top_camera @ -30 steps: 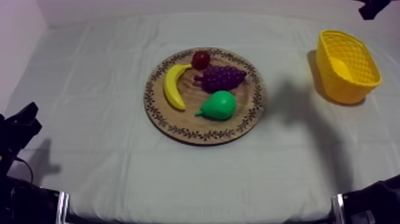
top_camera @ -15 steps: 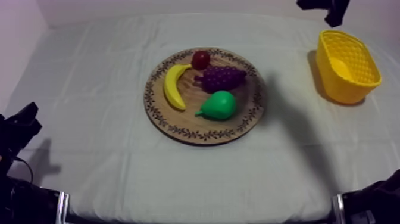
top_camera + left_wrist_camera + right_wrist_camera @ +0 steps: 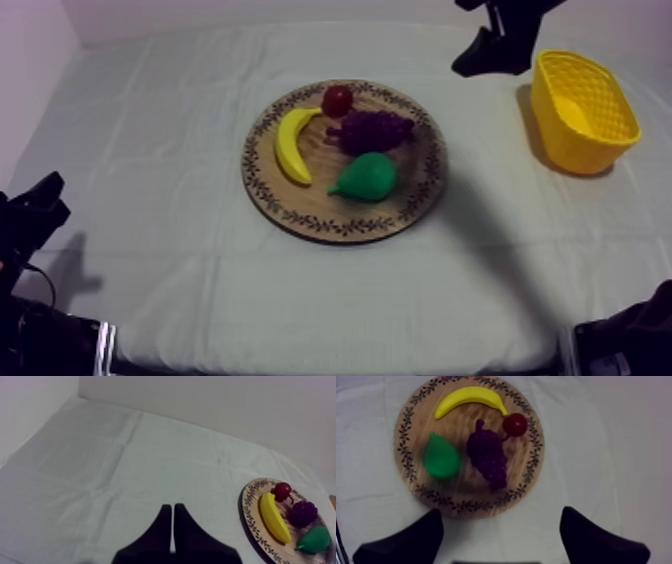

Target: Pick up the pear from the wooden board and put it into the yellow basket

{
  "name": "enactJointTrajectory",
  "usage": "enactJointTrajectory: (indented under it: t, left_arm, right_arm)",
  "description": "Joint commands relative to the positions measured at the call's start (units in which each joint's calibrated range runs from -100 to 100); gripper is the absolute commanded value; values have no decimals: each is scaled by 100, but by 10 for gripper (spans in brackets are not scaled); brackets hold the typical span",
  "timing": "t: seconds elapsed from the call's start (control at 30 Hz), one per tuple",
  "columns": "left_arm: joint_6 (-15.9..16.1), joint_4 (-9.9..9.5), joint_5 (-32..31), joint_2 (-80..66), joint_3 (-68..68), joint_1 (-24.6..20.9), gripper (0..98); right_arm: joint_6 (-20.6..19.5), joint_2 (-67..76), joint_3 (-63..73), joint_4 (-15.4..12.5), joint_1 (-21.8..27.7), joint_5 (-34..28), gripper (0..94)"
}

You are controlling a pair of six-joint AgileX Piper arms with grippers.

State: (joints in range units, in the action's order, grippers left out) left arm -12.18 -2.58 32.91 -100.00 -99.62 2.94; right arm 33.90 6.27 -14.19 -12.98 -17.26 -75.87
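Items on the cloth-covered table (image 3: 180, 270), listed from the near edge outward.

1. Left gripper (image 3: 38, 205): low at the near left edge, well apart from the fruit. Its fingers (image 3: 162, 531) are pressed together into a narrow wedge, with nothing between them.
2. Wooden board (image 3: 345, 226): round, with a patterned rim, lying flat near the middle of the table. It carries four toy fruits.
   - Pear (image 3: 368, 176): green, on the near right part of the board, lying on its side with the narrow end pointing towards the banana. Nothing grips it.
   - Banana (image 3: 292, 145): yellow, on the left part, curving along the rim.
   - Bunch of grapes (image 3: 372, 130): purple, just beyond the pear.
   - Small red fruit (image 3: 337, 100): at the far rim, just beside the grapes.
3. Yellow basket (image 3: 575, 150): at the far right, well apart from the board.
4. Right gripper (image 3: 482, 52): raised above the far side of the table, between board and basket. Its fingers (image 3: 426, 536) are spread wide and hold nothing, and its wrist view looks down on the board.
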Motion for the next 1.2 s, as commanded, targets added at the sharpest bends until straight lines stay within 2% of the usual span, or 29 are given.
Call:
enactJointTrajectory:
  t: [0.0, 0.47, 1.17]
  left_arm:
    - [-1, 1, -1, 0, -5, -1, 1]
    - [-1, 1, -1, 0, -5, -1, 1]
    - [-1, 1, -1, 0, -5, -1, 1]
  right_arm:
    - [-25, -50, -55, 52, -55, 12, 819]
    - [110, -1005, -538, 98, -381, 614, 836]
    - [208, -3046, -274, -36, -676, 1480, 819]
